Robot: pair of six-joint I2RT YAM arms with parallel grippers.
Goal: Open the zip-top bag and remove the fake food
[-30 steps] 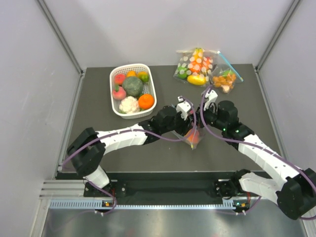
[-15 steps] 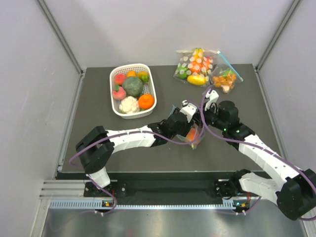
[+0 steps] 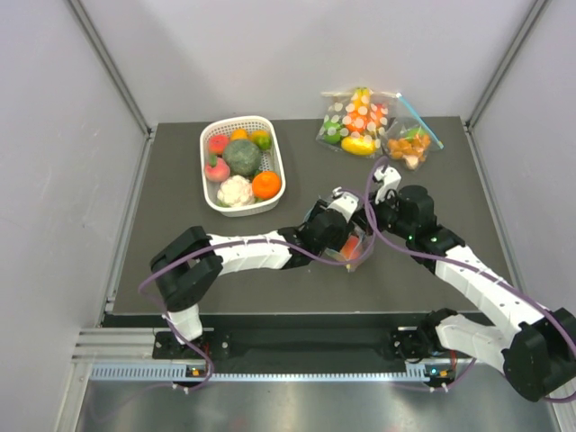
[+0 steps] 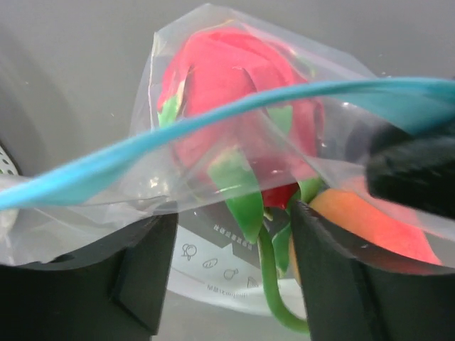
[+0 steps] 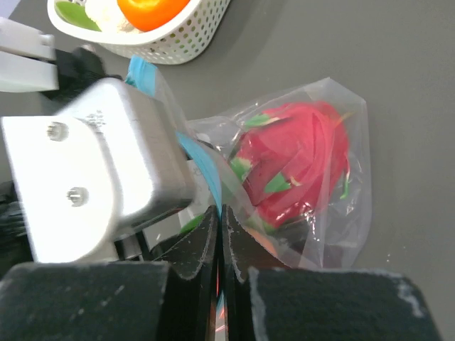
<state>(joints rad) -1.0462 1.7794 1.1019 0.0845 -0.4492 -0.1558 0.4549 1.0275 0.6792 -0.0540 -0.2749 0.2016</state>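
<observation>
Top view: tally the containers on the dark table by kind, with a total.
White perforated plastic basket: 1
Clear plastic bags: 3 (teal-zip bag, white-polka-dot bag, small bag of orange pieces)
Total: 4

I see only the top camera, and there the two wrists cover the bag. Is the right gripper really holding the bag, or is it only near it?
Observer: It is holding it. In the right wrist view the right gripper is shut, and it pinches the edge of the zip-top bag.
Operator: And the left one, does it grip the fruit?
Observer: No. In the left wrist view the left gripper is open. Its fingers stand wide apart with nothing clamped between them.
Operator: What is in the bag?
Observer: A pink-red dragon fruit with green scales and a peach beside it, both inside the plastic.
</observation>
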